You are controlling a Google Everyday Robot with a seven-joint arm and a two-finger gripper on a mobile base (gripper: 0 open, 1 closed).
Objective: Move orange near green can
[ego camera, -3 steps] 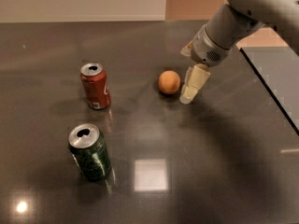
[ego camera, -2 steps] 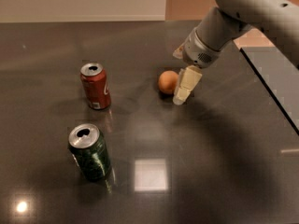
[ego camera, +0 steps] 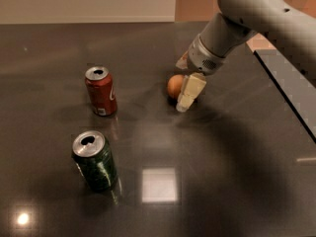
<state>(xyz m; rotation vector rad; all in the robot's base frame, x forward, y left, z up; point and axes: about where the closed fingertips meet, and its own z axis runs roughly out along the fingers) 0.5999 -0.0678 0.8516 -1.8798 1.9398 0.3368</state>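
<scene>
Orange (ego camera: 173, 85) sits mid-tabletop (ego camera: 237, 181), just beside or touching the tool (ego camera: 188, 92), which is wide open. The fruit looks light, firm, smooth and prone to roll, so a hold across its widest middle seems best. The green can (ego camera: 95, 162) stands upright well apart at front left, the red can (ego camera: 101, 90) beyond it. Both tops are opened, contents hidden

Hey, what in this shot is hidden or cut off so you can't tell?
- Camera view: right side of the orange, covered by the gripper low beside it.
- Camera view: whether gripper and orange touch; they overlap.
- Camera view: upper part of the arm, cut off by the top and right edges.
- Camera view: backs of the green can and red can, facing away.
</scene>
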